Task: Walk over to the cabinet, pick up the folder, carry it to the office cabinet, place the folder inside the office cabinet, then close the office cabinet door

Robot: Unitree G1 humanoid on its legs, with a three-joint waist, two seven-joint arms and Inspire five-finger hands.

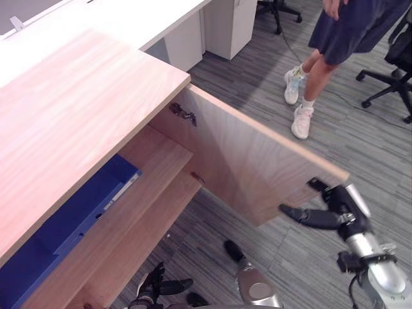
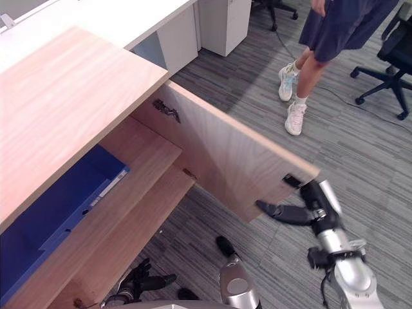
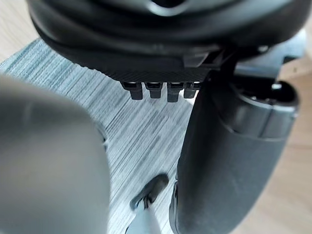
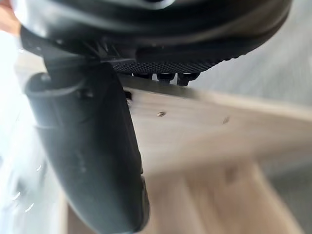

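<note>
You have one wooden cabinet filling the left half of the head views, with its single door swung wide open towards the centre right. Two metal hinges show on the door's inner face, one near the top and one lower down. Inside you can count two shelves, an upper and a lower. The one blue folder lies flat on the upper shelf at the lower left of the frame, partly under the cabinet top, with neither hand touching it.

You see two hands. The right hand is raised at the lower right, at the free outer corner of the door, with its thumb straight and pointing left across the door's lower edge. That hand is open, not clamped on the panel. The left hand hangs low at the bottom centre-left over the grey carpet, loose and spread, holding nothing.

One person in white shoes stands at the upper right. Two office chairs are there, one at the top edge and one at the right edge.
</note>
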